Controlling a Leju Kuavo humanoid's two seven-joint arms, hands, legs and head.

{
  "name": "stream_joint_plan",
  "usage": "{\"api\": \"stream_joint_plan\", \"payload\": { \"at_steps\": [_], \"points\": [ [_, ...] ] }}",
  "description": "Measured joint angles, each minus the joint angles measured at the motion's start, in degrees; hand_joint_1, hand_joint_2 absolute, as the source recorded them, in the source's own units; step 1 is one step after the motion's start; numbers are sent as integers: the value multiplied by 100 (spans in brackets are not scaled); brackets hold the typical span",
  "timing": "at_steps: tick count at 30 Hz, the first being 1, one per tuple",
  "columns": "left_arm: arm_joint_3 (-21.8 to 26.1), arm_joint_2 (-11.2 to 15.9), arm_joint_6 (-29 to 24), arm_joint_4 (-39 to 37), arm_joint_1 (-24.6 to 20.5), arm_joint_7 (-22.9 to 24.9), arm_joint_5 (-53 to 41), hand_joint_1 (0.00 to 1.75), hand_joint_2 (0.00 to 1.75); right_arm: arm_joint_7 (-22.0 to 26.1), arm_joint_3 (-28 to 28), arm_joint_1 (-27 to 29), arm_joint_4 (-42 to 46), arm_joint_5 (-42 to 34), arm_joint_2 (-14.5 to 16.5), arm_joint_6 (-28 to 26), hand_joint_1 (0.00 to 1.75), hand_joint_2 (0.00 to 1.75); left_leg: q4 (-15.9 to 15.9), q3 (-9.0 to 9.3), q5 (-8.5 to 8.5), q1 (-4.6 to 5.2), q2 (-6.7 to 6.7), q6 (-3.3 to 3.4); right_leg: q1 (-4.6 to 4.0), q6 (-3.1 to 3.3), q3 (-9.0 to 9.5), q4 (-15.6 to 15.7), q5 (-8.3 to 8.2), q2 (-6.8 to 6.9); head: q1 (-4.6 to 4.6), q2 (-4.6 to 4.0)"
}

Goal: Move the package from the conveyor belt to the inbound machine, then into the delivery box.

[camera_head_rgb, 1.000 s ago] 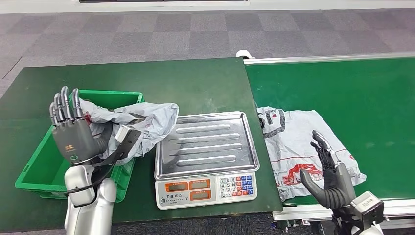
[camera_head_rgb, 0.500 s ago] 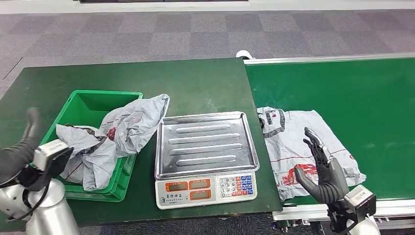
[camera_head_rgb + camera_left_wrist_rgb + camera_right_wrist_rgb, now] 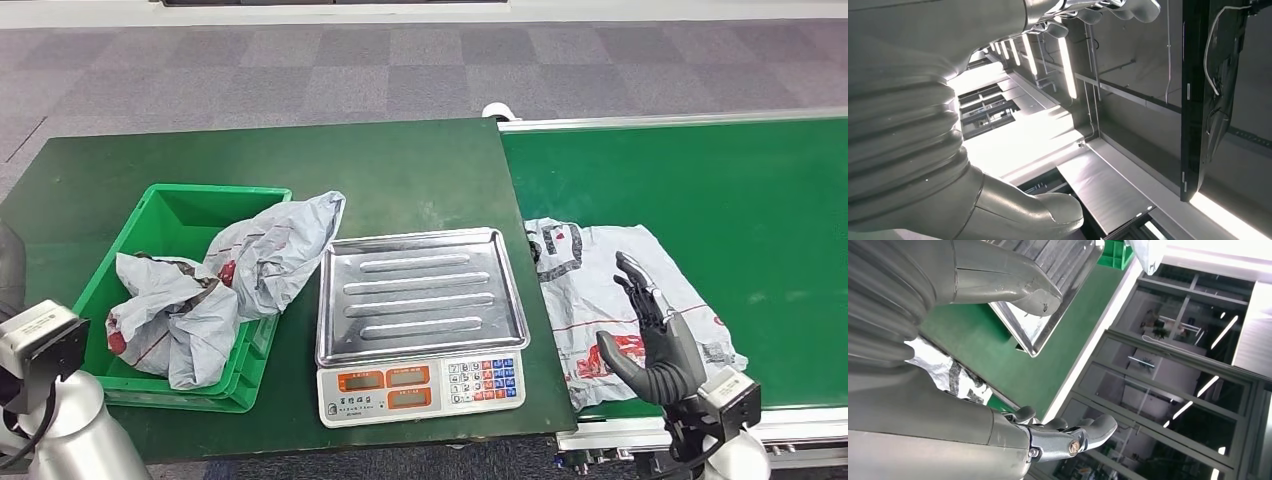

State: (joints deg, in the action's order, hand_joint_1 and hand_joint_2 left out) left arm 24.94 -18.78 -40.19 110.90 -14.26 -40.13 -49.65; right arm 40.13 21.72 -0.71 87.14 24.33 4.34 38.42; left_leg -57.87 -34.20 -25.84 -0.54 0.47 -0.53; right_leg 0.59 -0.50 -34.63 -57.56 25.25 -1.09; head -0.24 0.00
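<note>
The right hand (image 3: 655, 345) is at the lower right of the head view, fingers spread and holding nothing, raised over the near edge of a flat grey plastic mailer package (image 3: 625, 295) with red and black print. This package lies on the green conveyor belt (image 3: 730, 200) at centre right. The left hand (image 3: 908, 150) has its thumb and fingers apart and holds nothing. The steel-tray electronic scale (image 3: 420, 315) stands at centre on the dark green table (image 3: 400, 170). Two crumpled grey mailer bags (image 3: 215, 285) rest in the green plastic crate (image 3: 175, 205) at left, one draped over its rim.
</note>
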Motion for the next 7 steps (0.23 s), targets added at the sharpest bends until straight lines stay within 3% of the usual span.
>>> {"api": "stream_joint_plan", "payload": {
  "at_steps": [7],
  "points": [
    [-441,2,27,-131,-23,12,767,0,175,-4,-10,-63,-47,-1,-5,0,0,175,-1,2,1,0,-4,1,1,-1,1,1,0,4,0,0]
  ]
}}
